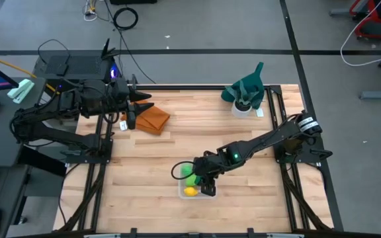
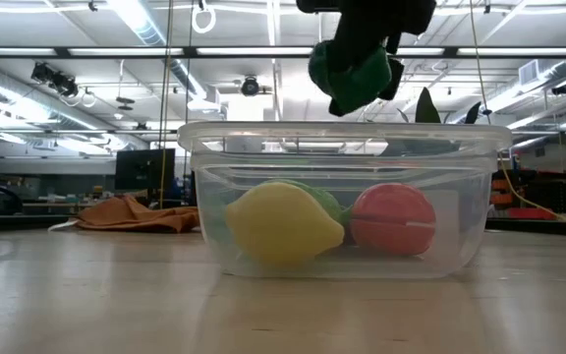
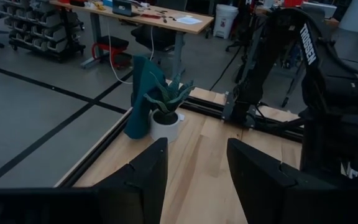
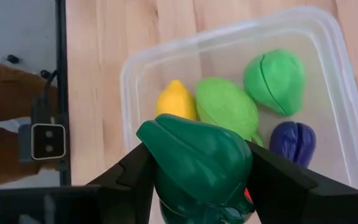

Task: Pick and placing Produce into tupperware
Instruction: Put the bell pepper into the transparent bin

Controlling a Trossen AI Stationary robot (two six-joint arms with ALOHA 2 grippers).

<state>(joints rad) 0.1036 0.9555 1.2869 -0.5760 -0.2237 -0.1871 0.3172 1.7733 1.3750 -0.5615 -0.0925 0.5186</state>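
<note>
- Tub (image 1: 198, 190) at near centre of table (image 1: 151, 198); lemon (image 4: 174, 99), two light greens, purple piece (image 4: 294, 142) and red piece (image 2: 393, 219) inside.
- Dark green pepper (image 4: 199, 163) pinched across its middle by right gripper (image 4: 194, 171), hung above tub; judged light, hard, slick.
- Left gripper (image 3: 196, 171) parked far left, part open, empty.
- "TROSSEN" read on right arm.

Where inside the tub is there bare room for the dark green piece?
Little: the tupperware already holds the lemon, two light green pieces and a purple one. Bare floor borders the lemon-side wall; the right gripper holds the dark green pepper.
</note>
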